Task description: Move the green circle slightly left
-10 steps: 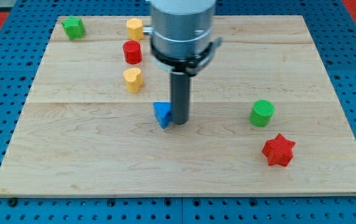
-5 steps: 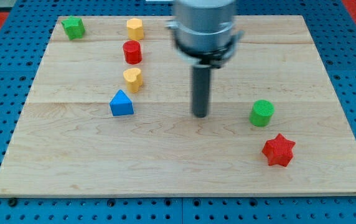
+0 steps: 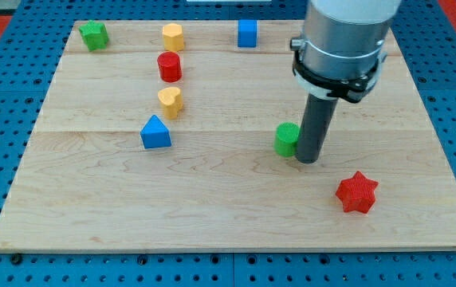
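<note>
The green circle (image 3: 285,139) is a short green cylinder right of the board's middle. My tip (image 3: 308,159) stands against its right side, touching it or nearly so. The rod partly hides the circle's right edge. The arm's grey body (image 3: 344,36) rises toward the view's top right.
A red star (image 3: 357,192) lies at lower right of my tip. A blue triangle (image 3: 155,132), a yellow heart (image 3: 170,101), a red cylinder (image 3: 169,66) and a yellow block (image 3: 172,37) stand at left. A green star (image 3: 94,35) and a blue cube (image 3: 247,33) sit along the top.
My tip moved right, past the green circle, to its right side. The green circle slid left from about the right third toward the middle. The blue cube came into view.
</note>
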